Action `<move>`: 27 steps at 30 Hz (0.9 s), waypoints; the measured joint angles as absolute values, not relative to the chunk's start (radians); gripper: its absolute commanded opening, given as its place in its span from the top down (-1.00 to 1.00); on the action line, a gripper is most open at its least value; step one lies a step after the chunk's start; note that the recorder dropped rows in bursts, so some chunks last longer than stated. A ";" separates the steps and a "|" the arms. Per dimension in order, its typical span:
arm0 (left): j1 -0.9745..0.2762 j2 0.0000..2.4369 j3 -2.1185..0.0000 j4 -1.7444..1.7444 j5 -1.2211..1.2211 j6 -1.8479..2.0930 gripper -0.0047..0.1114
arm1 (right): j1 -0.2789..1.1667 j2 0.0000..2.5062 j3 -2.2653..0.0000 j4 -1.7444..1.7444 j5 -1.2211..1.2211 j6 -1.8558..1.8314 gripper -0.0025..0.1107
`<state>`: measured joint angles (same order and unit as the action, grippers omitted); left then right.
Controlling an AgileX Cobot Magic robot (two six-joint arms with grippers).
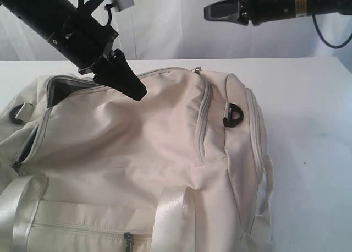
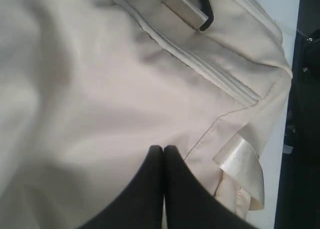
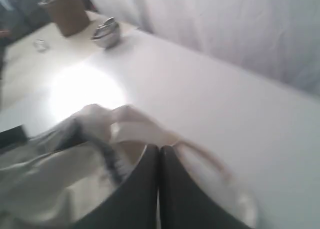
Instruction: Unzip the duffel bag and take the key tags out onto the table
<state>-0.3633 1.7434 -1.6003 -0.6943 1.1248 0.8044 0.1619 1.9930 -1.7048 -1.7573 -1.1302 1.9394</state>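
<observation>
Above the bag, your left gripper pinches its top edge and your right gripper is pressed together, empty, so you could slip off the zip.

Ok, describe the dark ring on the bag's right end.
Find the cream duffel bag on the white table. At its right end, beside a curved zipper, a fabric tab holds the ring. It's dark, D-shaped, bigger than any zipper pull.

Plain cream-beige duffel bag, glossy ivory straps, grey lining, dark metal ring, plain white surface, black left hand and right hand, blurred cup, possibly brown, pale grey-white backdrop
</observation>
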 measured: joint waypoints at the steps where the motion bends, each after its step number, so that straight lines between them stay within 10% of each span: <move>1: -0.363 1.743 -1.600 -0.694 1.125 0.804 0.92 | 0.159 1.973 -1.705 -1.757 -1.066 1.855 0.96; 13: -0.363 1.743 -1.600 -0.694 1.125 0.804 0.92 | 0.219 1.820 -1.520 -1.649 0.128 1.208 0.96; 21: -0.363 1.743 -1.600 -0.706 1.125 0.807 0.92 | 0.268 1.901 -1.631 -0.048 0.607 -0.232 0.96; 27: -0.363 1.743 -1.600 -0.715 1.125 0.807 0.92 | 0.237 1.981 -1.843 0.614 0.922 -0.625 0.90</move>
<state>-0.3633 1.7434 -1.6003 -0.7152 1.1248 0.8068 0.2372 1.9808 -1.8434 0.6144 0.9222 -0.6253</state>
